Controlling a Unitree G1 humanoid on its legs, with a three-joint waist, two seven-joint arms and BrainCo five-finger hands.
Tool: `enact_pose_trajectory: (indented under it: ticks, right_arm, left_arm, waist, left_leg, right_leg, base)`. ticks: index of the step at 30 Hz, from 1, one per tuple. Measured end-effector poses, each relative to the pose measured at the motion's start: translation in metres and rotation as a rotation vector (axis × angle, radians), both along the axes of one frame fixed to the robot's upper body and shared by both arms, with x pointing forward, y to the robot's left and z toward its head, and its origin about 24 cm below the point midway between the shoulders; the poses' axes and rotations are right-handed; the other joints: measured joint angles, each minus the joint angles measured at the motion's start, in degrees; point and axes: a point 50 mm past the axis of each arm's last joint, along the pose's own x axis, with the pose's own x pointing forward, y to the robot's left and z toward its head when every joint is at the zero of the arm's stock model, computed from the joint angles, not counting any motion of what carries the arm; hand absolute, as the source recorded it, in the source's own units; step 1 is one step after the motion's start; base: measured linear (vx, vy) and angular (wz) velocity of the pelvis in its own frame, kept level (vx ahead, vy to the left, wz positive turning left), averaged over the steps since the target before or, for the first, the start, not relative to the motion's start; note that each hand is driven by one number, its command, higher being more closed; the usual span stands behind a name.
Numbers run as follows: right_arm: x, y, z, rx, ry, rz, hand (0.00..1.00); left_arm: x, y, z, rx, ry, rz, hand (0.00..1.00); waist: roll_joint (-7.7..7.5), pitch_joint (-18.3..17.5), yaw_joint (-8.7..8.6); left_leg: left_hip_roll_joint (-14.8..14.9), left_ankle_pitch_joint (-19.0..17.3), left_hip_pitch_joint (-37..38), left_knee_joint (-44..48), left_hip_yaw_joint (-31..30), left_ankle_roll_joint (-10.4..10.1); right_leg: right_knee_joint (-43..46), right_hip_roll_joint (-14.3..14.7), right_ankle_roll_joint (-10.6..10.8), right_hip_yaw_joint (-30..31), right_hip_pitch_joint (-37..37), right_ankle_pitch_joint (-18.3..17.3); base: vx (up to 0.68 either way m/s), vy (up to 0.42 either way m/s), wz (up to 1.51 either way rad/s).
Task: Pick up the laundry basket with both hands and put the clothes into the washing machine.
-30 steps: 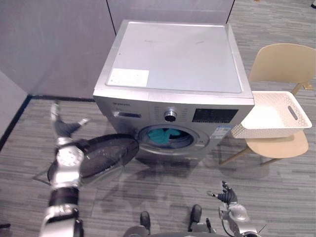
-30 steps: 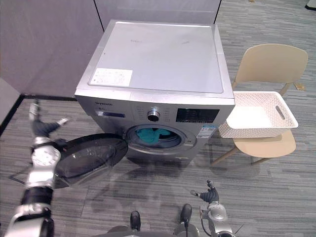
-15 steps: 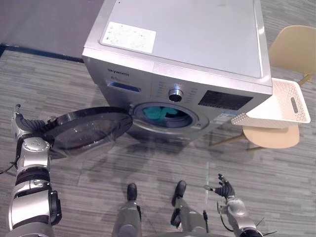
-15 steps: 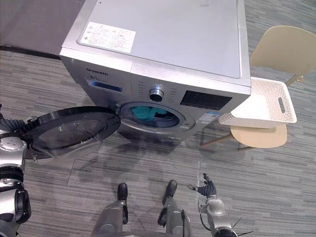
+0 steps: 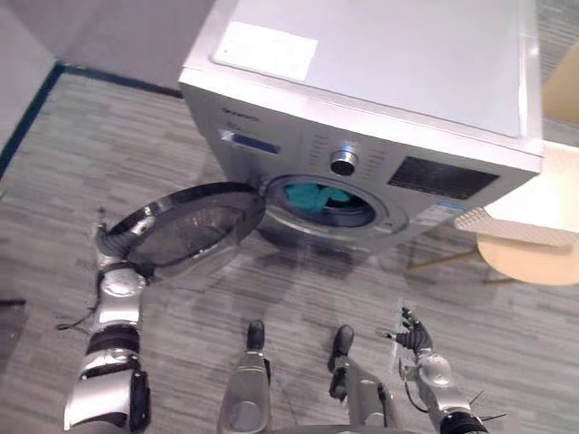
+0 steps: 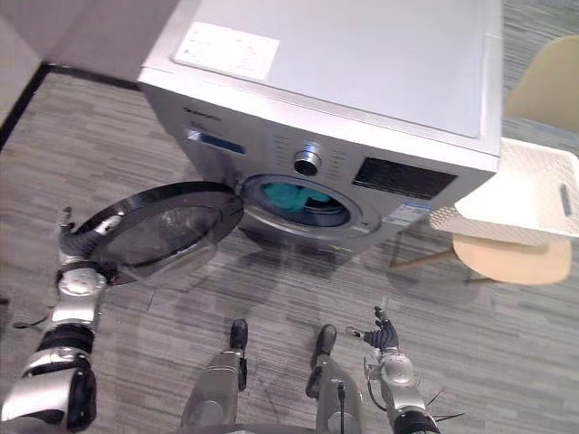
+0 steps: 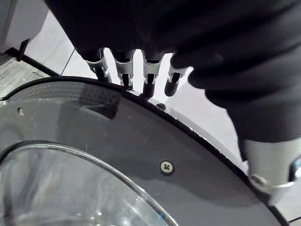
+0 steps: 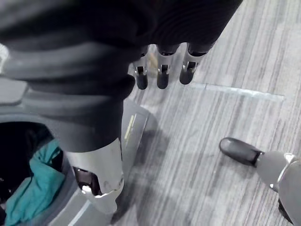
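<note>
Right wrist view: right hand (image 8: 162, 75) hangs low over grey striped floor (image 8: 225, 117). Its fingers are loosely extended, slightly bent at the tips, and they hold nothing. In the eye views this hand (image 5: 414, 339) sits close to the robot on its right side, well apart from the machine and the basket.

Left hand (image 5: 113, 246) is out to the robot's left, at the outer edge of the open washer door (image 5: 194, 226). In the left wrist view the fingers (image 7: 124, 73) run straight along the door's dark rim, tips at or just behind the edge. The thumb (image 7: 268, 165) lies apart from them, further round the same rim. Fingers are not curled round the rim; cannot tell if the tips press it.

The door is swung wide toward the robot's left, its glass bowl facing up and outward.

Beyond it, the silver front-loading washing machine (image 5: 380, 81) has a round knob (image 5: 343, 163) above the porthole. Teal clothes (image 5: 310, 194) lie inside the drum, with something darker beside them.

To the machine's right, the white perforated laundry basket (image 6: 507, 231) rests on the seat of a tan chair (image 6: 511, 262), just beside the machine's side panel. Neither hand touches it.
</note>
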Motion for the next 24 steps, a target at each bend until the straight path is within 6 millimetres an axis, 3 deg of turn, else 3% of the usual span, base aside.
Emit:
enact_pose_trajectory:
  ticks: [2, 3, 6, 7, 8, 9, 10, 11, 12, 15, 17, 21, 24]
  right_arm:
    - [0.002, -0.006, 0.002, -0.007, -0.009, -0.021, 0.0]
    - [0.003, -0.008, 0.003, -0.012, -0.011, -0.042, 0.0]
    - [0.006, -0.01, 0.002, -0.023, -0.001, -0.061, 0.0]
    - [0.005, -0.01, 0.002, -0.025, 0.006, -0.069, 0.0]
    - [0.004, -0.01, 0.0, -0.025, 0.014, -0.069, 0.0]
    - [0.004, -0.01, 0.0, -0.024, 0.015, -0.069, 0.0]
    - [0.001, -0.009, -0.002, -0.024, 0.028, -0.067, 0.0]
    - [-0.001, -0.008, -0.005, -0.019, 0.047, -0.067, 0.0]
    - [-0.005, 0.002, -0.009, 0.008, 0.066, -0.058, 0.0]
    - [-0.004, 0.014, -0.012, 0.031, 0.083, -0.041, 0.0]
    - [0.013, 0.03, -0.005, 0.021, 0.04, 0.003, 0.0]
    - [0.045, 0.03, 0.021, 0.014, -0.104, -0.034, 0.0]
    - [0.051, 0.029, 0.027, -0.003, -0.125, -0.014, 0.0]
  left_arm:
    - [0.002, -0.033, -0.006, -0.057, -0.033, -0.082, 0.0]
    - [0.0, -0.057, -0.013, -0.098, -0.034, -0.145, 0.0]
    - [-0.009, -0.091, -0.026, -0.132, 0.002, -0.255, 0.0]
    - [-0.014, -0.111, -0.034, -0.152, 0.026, -0.328, 0.0]
    - [-0.015, -0.13, -0.037, -0.166, 0.046, -0.4, 0.0]
    - [-0.014, -0.141, -0.037, -0.176, 0.053, -0.452, 0.0]
    - [-0.013, -0.167, -0.034, -0.181, 0.056, -0.574, 0.0]
    - [-0.009, -0.188, -0.029, -0.176, 0.053, -0.672, 0.0]
    - [-0.005, -0.213, -0.021, -0.214, 0.05, -0.755, 0.0]
    - [-0.007, -0.234, -0.024, -0.3, 0.075, -0.792, 0.0]
    - [-0.005, -0.241, -0.021, -0.337, 0.072, -0.801, 0.0]
    - [0.019, -0.246, -0.004, -0.335, 0.042, -0.75, 0.0]
    - [0.042, -0.242, 0.009, -0.314, 0.035, -0.691, 0.0]
  waist:
    - [1.26, -0.09, 1.09]
    - [1.77, -0.17, 0.91]
    - [2.09, -0.48, 0.53]
    - [2.93, -1.19, 0.07]
    - [2.24, -1.18, -1.06]
    - [2.43, -1.46, -2.41]
    - [4.75, -2.89, -4.67]
    - [5.41, -3.35, -5.56]
    - [4.88, -3.51, -6.76]
    - [4.65, -3.62, -8.27]
    - [4.54, -3.65, -9.18]
    - [4.57, -3.66, -10.6]
    - [4.58, -3.66, -12.24]
  left_leg:
    - [-0.72, 2.86, -0.02, -2.06, -1.54, -0.36]
    - [-1.66, 6.01, 0.25, -3.26, -0.46, -0.14]
    - [-2.72, 11.38, 1.74, -6.36, 1.83, 0.4]
    - [-2.98, 10.3, 2.77, -7.58, 2.45, 0.58]
    - [-4.26, 6.85, 2.9, -4.07, 6.33, 3.66]
    - [-5.05, 4.78, 3.12, -1.77, 8.3, 4.5]
    - [-5.08, 3.37, 5.61, -5.44, 9.18, 4.19]
    - [-5.11, 3.73, 6.62, -8.4, 9.13, 5.63]
    - [-5.66, 3.87, 6.55, -9.0, 9.71, 5.34]
    - [-6.78, 3.9, 8.27, -9.58, 12.03, 5.39]
    - [-6.95, 3.89, 9.54, -10.55, 14.97, 5.38]
    - [-6.5, 3.22, 9.71, -11.17, 20.85, 5.12]
    - [-5.68, 2.49, 9.21, -11.29, 25.13, 4.86]
  right_leg:
    - [1.34, -0.91, 0.16, -2.54, 0.43, -1.22]
    - [1.67, -1.96, 0.25, -4.84, 1.85, -2.03]
    - [2.45, -2.81, -0.24, -4.88, 3.14, -4.37]
    - [2.31, -3.62, -0.56, -5.93, 3.87, -4.59]
    - [2.15, -5.14, 0.05, -6.89, 4.1, -4.6]
    - [1.9, -5.77, 0.57, -7.07, 4.61, -4.47]
    - [0.5, -4.61, 2.0, -5.76, 5.0, -2.96]
    - [-0.29, -3.92, 2.65, -5.49, 4.83, -2.24]
    - [-3.32, -3.43, 2.94, -3.88, 5.49, -0.12]
    - [-6.89, -3.61, 3.75, -0.85, 7.25, 2.39]
    - [-8.83, -3.45, 3.62, 2.13, 7.24, 4.64]
    - [-13.08, -2.32, 3.15, 7.9, 5.61, 7.9]
    - [-12.44, -1.29, 2.97, 12.85, 2.4, 8.41]
  base:
    - [0.03, -0.019, 1.09]
    - [-0.02, -0.01, 1.06]
    - [-0.1, 0.021, 0.89]
    - [-0.14, 0.056, 0.73]
    - [-0.09, 0.073, 0.74]
    - [0.08, 0.111, 0.61]
    - [0.1, 0.128, 0.42]
    - [0.09, 0.202, 0.15]
    - [0.0, 0.161, -0.13]
    - [0.01, 0.12, -0.32]
    - [0.0, 0.077, -0.73]
    - [-0.01, -0.005, -0.77]
    - [0.02, -0.06, -0.81]
